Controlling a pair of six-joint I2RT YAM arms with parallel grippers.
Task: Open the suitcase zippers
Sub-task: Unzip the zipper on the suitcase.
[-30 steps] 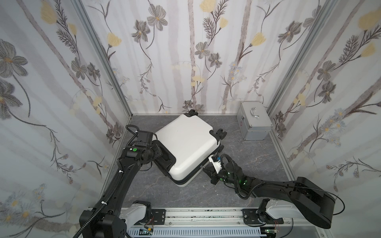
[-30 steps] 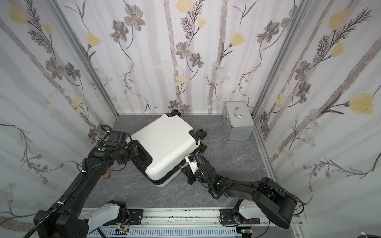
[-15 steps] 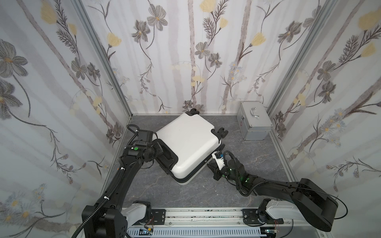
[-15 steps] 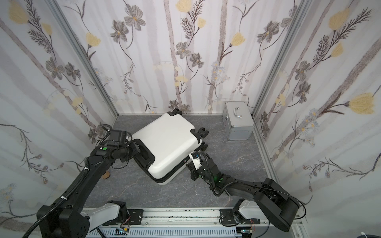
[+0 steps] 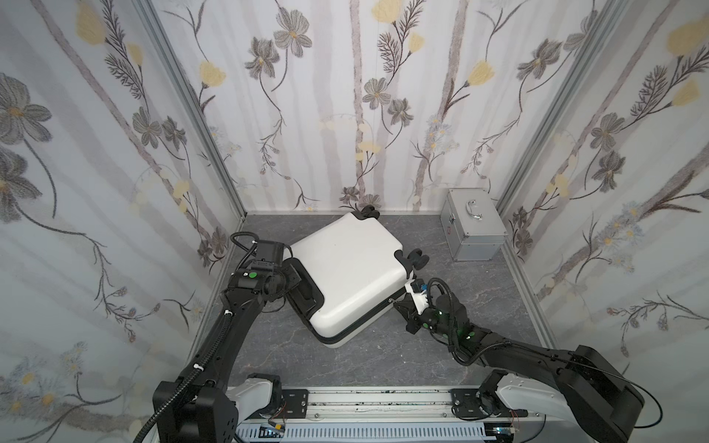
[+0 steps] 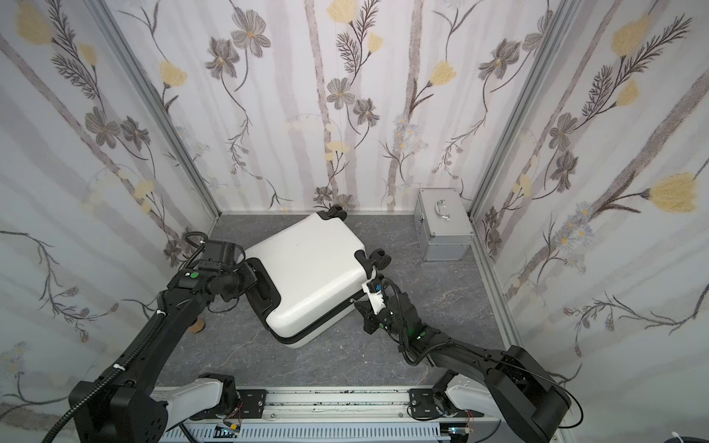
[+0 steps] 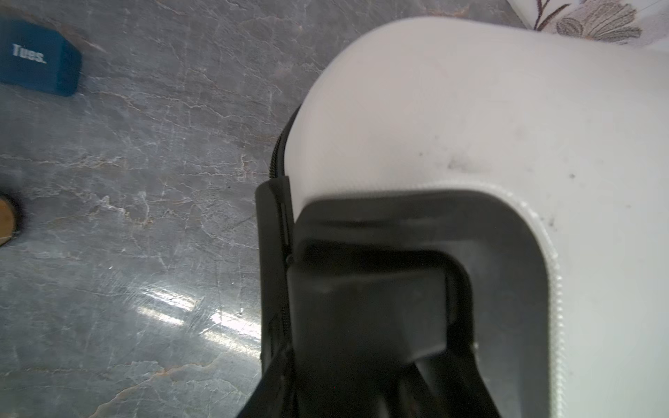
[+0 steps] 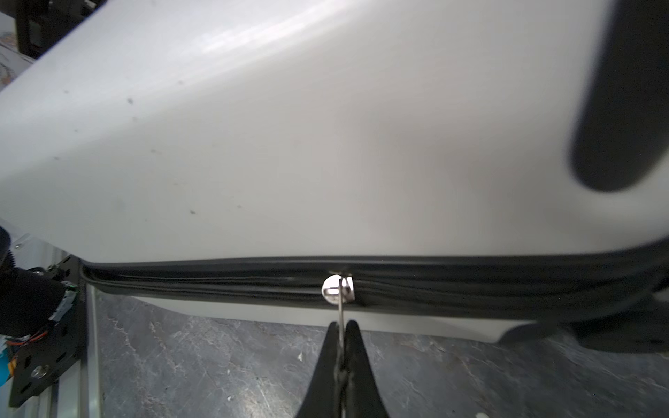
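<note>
1. White and glossy, the suitcase (image 5: 345, 268) is lying flat on the grey floor (image 5: 345, 360), well apart from the silver case (image 5: 474, 226), on that case's left-arm side.
2. I am reading the right gripper (image 8: 340, 329) as pinched tight on the zipper pull (image 8: 339, 307). The pull is a thin metal tab hanging from its slider, on the long suitcase edge facing the right arm's base.
3. I am following the zippers (image 8: 217, 280) as a black band along that seam. How much of it is already parted I cannot tell.
4. I am finding the left gripper (image 5: 301, 283) at the suitcase end farthest from the silver case, with its black tip sitting against the handle recess (image 7: 488, 231). Whether its jaws are wide or gripping I cannot tell.
5. I am judging the step in hand to be dragging the slider along the seam while the arm farthest from the silver case is bracing the shell.
6. I am planning the next move as a steady pull in line with the band, keeping the tab taut. At the rounded corner the wrist will need to turn with the seam, or the tab may slip out.
</note>
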